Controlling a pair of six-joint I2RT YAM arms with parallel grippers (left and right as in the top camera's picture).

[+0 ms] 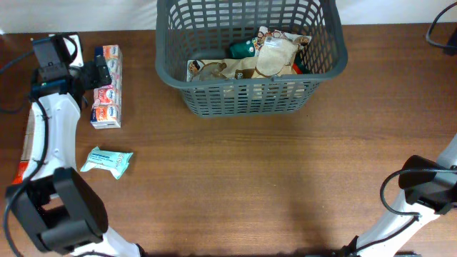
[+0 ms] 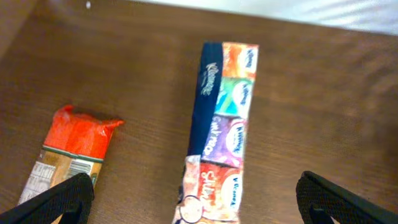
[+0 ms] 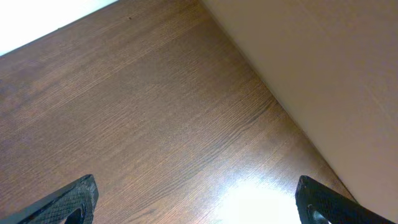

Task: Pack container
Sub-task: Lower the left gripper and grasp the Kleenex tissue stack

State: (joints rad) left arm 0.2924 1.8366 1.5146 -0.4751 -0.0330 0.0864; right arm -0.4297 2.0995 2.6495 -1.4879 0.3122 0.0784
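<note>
The container (image 1: pixel 250 98) is a large dark grey lattice basket at the back centre, holding several food packets (image 1: pixel 275 53). A long multicoloured tissue pack (image 1: pixel 107 89) lies on the table to its left. My left gripper (image 1: pixel 98 71) hovers over that pack and is open. In the left wrist view the pack (image 2: pixel 224 130) lies between the spread fingers (image 2: pixel 193 186), which do not touch it. My right gripper (image 3: pixel 196 190) is open and empty over bare wood near the table's right edge.
A teal packet (image 1: pixel 107 162) lies at the front left. A red-orange packet (image 2: pixel 71 155) lies left of the tissue pack, half hidden under the left arm in the overhead view (image 1: pixel 21 170). The right arm (image 1: pixel 426 187) sits at the front right.
</note>
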